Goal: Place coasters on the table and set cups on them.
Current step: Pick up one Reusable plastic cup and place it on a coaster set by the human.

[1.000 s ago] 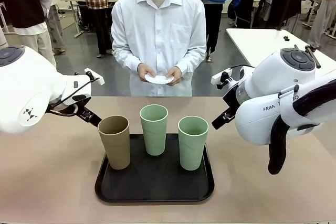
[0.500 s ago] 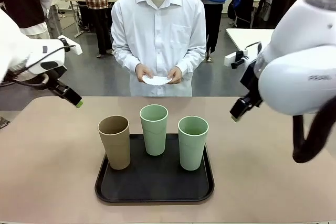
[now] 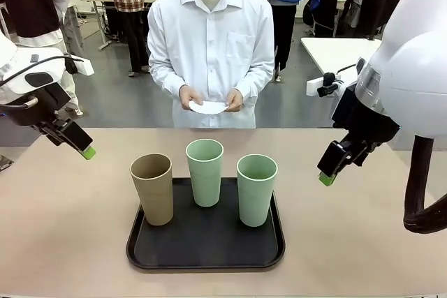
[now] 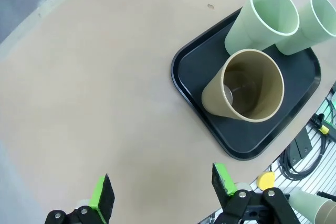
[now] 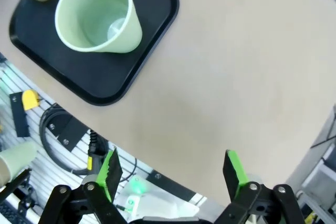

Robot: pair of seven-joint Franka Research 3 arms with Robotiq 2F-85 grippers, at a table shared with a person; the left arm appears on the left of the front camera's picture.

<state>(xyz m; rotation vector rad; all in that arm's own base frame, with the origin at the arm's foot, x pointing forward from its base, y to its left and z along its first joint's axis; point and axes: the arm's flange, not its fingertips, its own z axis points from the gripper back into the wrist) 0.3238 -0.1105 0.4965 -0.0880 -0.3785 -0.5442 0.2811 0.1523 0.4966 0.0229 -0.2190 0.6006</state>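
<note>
Three cups stand upright on a black tray (image 3: 206, 246): a tan cup (image 3: 152, 188) at the left, a mint cup (image 3: 204, 171) in the middle and a second mint cup (image 3: 256, 188) at the right. Across the table (image 3: 63, 242) a person holds the white coasters (image 3: 209, 107) in both hands at waist height. My left gripper (image 3: 85, 150) hovers open over the table, left of the tray. My right gripper (image 3: 327, 176) hovers open to the tray's right. Under the open left gripper (image 4: 163, 187) lies bare table, the tan cup (image 4: 247, 87) ahead. The open right gripper (image 5: 173, 170) looks down near a mint cup (image 5: 97, 19).
The tray (image 4: 194, 72) sits near the table's front edge, with bare tabletop on both sides and behind it. A white table (image 3: 342, 54) stands at the back right. Other people stand farther back in the room.
Both arms have swung outward from the tray, the left gripper leaving the tan cup's side and the right gripper moving right and higher. The person still holds the coasters.
</note>
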